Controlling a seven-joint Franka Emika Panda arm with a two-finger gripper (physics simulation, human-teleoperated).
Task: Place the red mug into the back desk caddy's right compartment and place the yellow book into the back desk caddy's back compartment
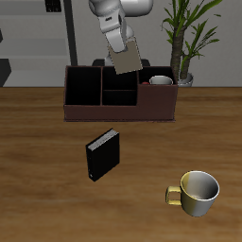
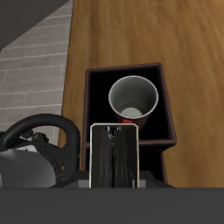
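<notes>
Mug part's sorted: the red mug (image 2: 131, 98) is sat in the right compartment (image 2: 155, 72). The yellow book (image 1: 125, 60) is held clamped in the gripper (image 1: 121, 52) above the back desk caddy (image 1: 118, 112); lowering into the back compartment (image 1: 118, 79) is needed next.

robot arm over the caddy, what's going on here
The arm is holding the book in its tool just above the caddy, over its small middle sections. The red mug already stands upright in the wide end compartment. The book is not yet inside any section. A black book stands on the table in front of the caddy, and a yellow mug sits nearer the front edge; neither is being touched.
</notes>
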